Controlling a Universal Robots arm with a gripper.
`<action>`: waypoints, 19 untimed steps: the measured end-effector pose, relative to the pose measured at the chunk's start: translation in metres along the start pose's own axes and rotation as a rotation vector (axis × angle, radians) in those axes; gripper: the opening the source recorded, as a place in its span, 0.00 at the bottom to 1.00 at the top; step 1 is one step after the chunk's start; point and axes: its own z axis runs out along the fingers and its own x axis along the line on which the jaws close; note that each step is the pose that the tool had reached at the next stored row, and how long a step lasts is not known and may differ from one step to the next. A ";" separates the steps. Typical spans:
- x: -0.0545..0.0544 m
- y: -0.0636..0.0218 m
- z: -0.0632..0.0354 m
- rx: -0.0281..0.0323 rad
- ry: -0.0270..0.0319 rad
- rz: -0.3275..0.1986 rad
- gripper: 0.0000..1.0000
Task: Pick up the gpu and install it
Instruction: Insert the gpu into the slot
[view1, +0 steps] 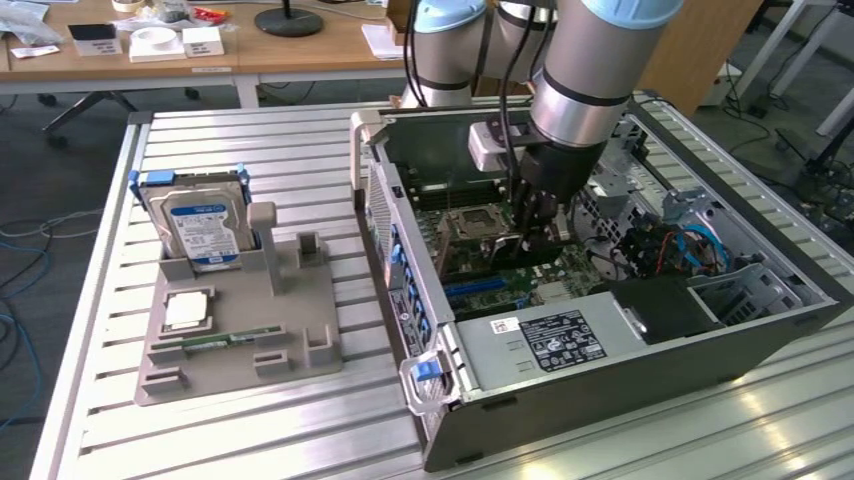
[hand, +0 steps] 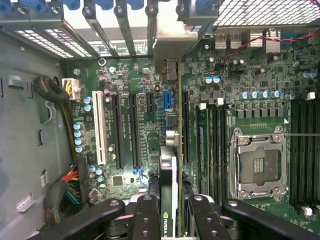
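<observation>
Pincer clamps the gpu edge-on (jaws narrowly parted) above the motherboard.

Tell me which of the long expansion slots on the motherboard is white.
The white slot beside the row of blue capacitors; the other long slots are black.

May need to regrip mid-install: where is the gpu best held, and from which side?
By its upper long edge, from straight above, as the gripper has it now: fingers on the two flat faces. The gpu stands edge-on over the motherboard slots, thin enough to pinch.
</observation>
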 end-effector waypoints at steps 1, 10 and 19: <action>0.000 0.0000 0.0001 0.0001 -0.0001 -0.001 0.27; 0.000 0.0028 0.0007 -0.0007 -0.0006 -0.019 0.27; 0.001 0.0064 0.0019 -0.0007 -0.0005 -0.023 0.27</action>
